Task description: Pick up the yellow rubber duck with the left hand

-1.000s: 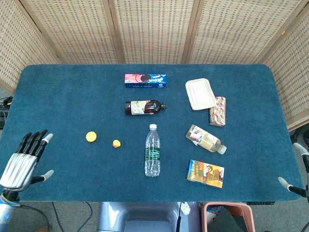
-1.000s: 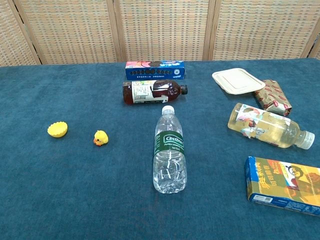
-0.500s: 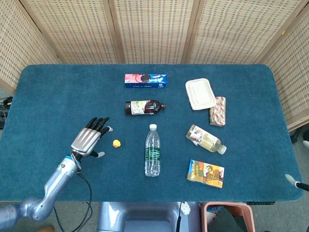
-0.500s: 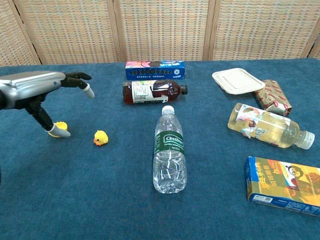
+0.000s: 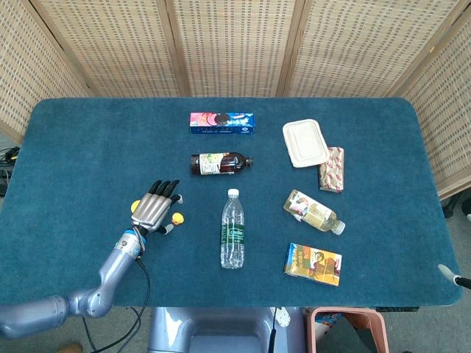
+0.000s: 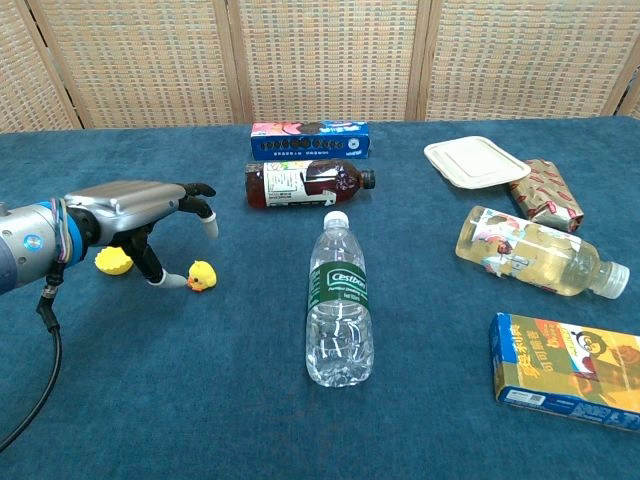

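From my left hand (image 5: 152, 209), fingers spread and holding nothing, the yellow rubber duck (image 5: 177, 218) sits just beside my thumb tip at about four o'clock, not yet touched.

Head view looks steeply down on the whole table (image 5: 73, 132); chest view sits lower, seemingly nearer, sharing its middle.
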`<state>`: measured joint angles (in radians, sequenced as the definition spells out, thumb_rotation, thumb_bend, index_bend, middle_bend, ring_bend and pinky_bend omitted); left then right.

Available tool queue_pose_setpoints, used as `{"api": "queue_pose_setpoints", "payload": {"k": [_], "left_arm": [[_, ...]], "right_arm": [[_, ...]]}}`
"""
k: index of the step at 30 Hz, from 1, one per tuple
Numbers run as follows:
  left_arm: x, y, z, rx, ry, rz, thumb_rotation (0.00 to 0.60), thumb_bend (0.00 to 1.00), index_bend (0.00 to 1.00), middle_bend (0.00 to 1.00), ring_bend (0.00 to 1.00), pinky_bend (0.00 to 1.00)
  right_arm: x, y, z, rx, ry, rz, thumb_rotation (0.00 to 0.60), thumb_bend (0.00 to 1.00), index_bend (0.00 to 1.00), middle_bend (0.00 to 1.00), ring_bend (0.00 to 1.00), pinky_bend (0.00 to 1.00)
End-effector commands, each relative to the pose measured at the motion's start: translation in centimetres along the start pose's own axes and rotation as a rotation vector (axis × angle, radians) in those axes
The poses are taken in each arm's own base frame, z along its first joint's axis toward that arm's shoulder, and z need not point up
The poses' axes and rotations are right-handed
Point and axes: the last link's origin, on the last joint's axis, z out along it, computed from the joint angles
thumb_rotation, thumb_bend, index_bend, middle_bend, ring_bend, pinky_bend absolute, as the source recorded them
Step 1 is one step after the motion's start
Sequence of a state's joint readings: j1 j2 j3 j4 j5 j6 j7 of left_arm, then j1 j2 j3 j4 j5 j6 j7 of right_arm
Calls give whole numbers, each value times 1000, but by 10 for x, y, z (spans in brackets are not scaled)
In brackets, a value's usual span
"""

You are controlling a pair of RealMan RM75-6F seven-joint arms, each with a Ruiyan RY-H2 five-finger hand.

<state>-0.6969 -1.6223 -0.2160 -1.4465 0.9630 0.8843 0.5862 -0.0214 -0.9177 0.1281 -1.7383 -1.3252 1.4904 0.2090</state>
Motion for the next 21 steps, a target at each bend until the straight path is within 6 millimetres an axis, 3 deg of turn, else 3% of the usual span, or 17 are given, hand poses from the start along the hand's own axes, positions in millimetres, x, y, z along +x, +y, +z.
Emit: {"api": "queue_pose_setpoints", "payload": {"k": [1,9,16,21], "left_arm": [[-5,4,5,5,-15,-3,600,259,318,0,0,0],[-12,7,10,14,-35,4,600,301,367,0,0,0],[-15,9,13,24,-36,4,600,378,497,0,0,0],[-13,7,13,37,-30,0,600,385,521,0,0,0]], "right_arm": [[0,2,1,-4,-1,2,600,0,0,0,0,0],[0,6,5,-20,-3,14,600,0,0,0,0,0],[2,8,6,-24,1,20,600,0,0,0,0,0],[1,9,6,-25,2,20,600,0,0,0,0,0]]}}
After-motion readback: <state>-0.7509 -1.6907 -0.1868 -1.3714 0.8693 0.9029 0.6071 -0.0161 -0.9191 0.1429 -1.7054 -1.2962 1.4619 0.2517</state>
